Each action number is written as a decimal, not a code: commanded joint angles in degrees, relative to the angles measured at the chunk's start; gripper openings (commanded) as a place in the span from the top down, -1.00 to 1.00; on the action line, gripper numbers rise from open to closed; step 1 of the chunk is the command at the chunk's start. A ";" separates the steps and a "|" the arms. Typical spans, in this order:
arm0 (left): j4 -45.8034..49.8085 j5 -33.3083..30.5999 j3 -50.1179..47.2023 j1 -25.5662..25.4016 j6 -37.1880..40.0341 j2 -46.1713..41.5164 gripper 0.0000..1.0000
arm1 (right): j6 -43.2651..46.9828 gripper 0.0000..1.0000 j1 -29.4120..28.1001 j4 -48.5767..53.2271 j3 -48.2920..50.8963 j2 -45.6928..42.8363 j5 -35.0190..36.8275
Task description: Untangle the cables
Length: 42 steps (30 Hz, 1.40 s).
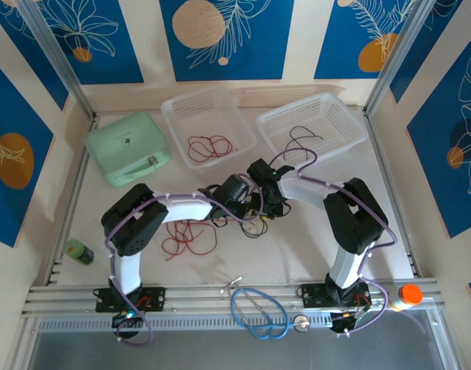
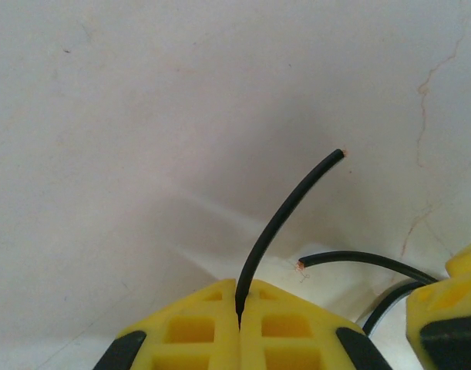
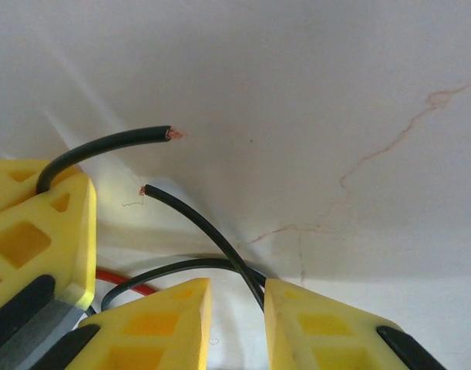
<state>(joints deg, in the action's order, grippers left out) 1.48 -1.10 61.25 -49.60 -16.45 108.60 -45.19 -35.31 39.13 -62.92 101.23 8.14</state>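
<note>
Black cable [image 2: 285,208] pokes up from the clenched left jaws, a second black cable [image 3: 204,227] crosses between the parted right jaws alongside; best close those, then draw apart gently.

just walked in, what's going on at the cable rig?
Both arms meet mid-table over the cable tangle. The left gripper is shut on one black wire. The right gripper is open, with another black wire passing between its fingers. More red wire lies loose beside them.
</note>
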 commanded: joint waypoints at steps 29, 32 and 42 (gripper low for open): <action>-12.11 4.46 -11.34 1.61 -3.24 -13.30 1.00 | -4.24 0.75 5.11 -0.16 4.53 1.87 2.20; -9.60 4.36 -10.52 1.65 -3.24 -15.08 1.00 | -5.13 0.86 4.33 1.95 5.16 1.51 4.80; 7.69 1.20 -7.33 1.67 0.31 -27.65 1.00 | -5.72 1.00 9.09 0.77 9.57 -8.62 7.62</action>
<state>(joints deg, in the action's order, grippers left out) 1.37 2.07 52.10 -48.49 -18.13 85.56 -50.02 -28.95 35.00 -54.98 96.14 10.26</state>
